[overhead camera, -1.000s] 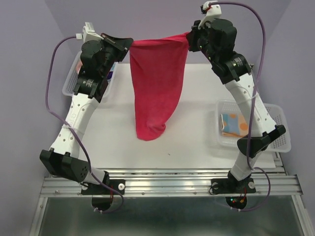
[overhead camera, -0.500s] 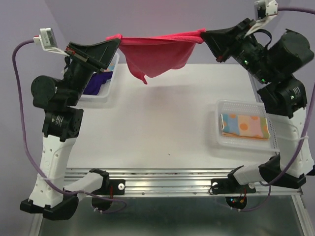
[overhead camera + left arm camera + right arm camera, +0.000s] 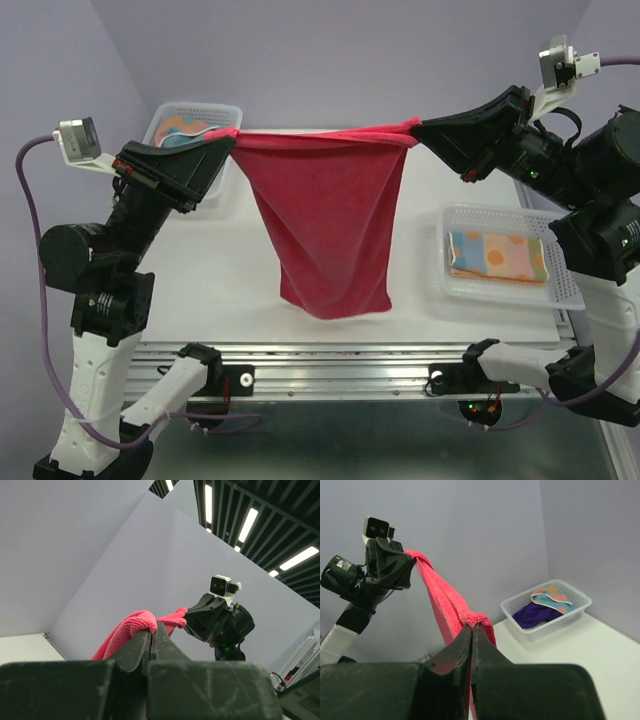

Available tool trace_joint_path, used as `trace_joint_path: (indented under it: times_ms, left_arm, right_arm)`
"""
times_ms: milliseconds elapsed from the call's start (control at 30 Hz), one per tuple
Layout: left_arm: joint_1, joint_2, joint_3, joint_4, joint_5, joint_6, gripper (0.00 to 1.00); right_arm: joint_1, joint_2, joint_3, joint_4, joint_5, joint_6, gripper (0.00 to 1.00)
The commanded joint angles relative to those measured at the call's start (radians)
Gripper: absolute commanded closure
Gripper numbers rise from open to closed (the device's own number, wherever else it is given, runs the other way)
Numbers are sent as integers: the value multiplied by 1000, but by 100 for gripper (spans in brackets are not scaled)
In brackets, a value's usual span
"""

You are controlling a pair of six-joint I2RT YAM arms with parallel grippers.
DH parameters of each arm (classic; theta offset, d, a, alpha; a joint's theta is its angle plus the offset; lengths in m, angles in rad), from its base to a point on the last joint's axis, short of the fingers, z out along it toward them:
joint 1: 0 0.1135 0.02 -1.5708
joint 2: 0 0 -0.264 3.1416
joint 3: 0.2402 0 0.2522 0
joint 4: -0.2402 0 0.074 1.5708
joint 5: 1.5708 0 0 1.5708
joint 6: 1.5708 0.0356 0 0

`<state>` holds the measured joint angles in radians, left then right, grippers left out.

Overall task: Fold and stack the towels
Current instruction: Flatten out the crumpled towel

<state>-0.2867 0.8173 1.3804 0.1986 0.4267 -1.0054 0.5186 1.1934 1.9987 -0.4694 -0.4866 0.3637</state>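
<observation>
Raised now, pink-red towel [image 3: 330, 230] hangs stretched between both clamped jaws.

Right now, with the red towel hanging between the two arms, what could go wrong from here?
1. The left end effector and right end effector each pinch only a corner tip of the towel, so a tug could pull one corner free.
2. The towel sags into a narrowing pouch instead of hanging flat. Laid on the table like this, it may bunch up and fold crooked.
</observation>
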Motion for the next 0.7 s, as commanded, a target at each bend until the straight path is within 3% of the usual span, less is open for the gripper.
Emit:
trace_joint_path:
  times_ms: [0, 200, 467, 667]
  left_arm:
    - [-2, -32, -29, 62, -28, 2, 100]
    - [0, 75, -81, 58, -106, 37, 100]
    - [64, 374, -112, 185, -148, 38, 100]
    - [123, 689, 7, 249, -141, 82, 100]
  right_arm:
    - [0, -44, -67, 71, 51, 14, 99]
    - [0, -14, -204, 130, 262, -41, 99]
    - [-6, 221, -270, 199, 515, -157, 99]
    - [-103, 490, -216, 305, 507, -155, 99]
